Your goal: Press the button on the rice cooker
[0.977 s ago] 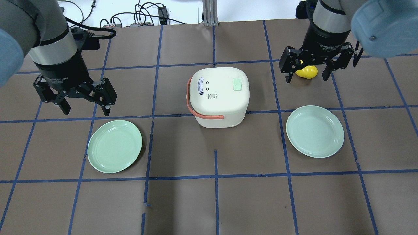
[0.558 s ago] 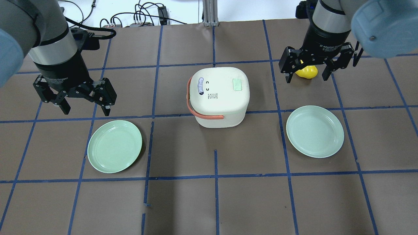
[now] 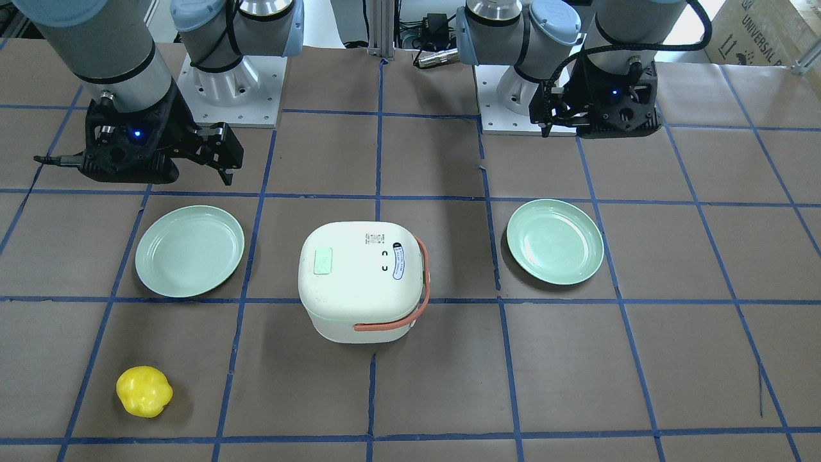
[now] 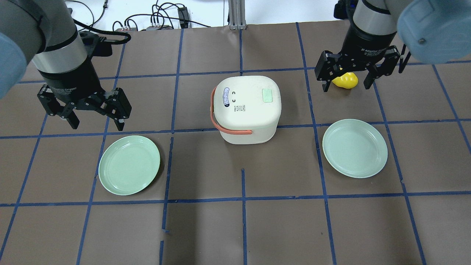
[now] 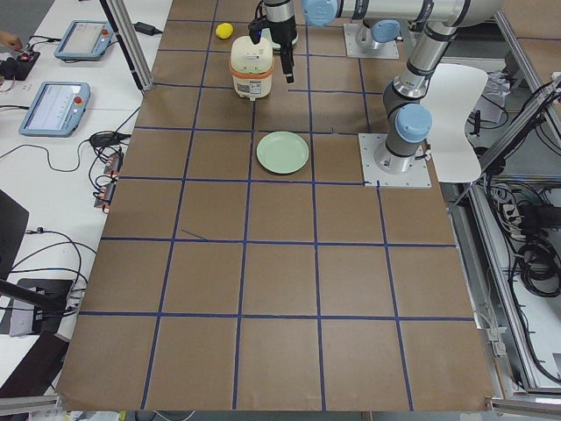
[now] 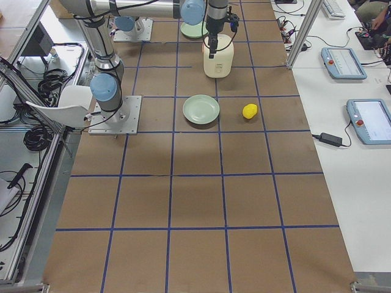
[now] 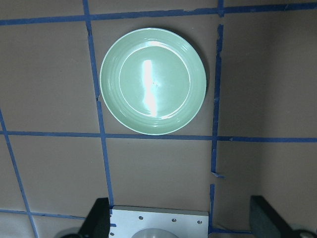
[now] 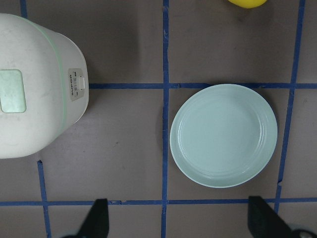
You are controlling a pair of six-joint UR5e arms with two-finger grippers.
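Observation:
The cream-white rice cooker stands shut at the table's middle, its orange-red strap handle on its left and front. A mint-green patch sits on the lid. In the right wrist view the cooker shows a small labelled button panel on its side wall, below the mint rim. My left gripper hangs open and empty to the cooker's left. My right gripper hangs open and empty, high up to the cooker's right. Neither touches the cooker.
A mint-green plate lies front left of the cooker, under the left wrist camera. A second plate lies front right. A yellow toy fruit lies on the far right part of the table.
My right gripper has shifted slightly up the overhead view. The left gripper, the cooker and the plates have not moved.

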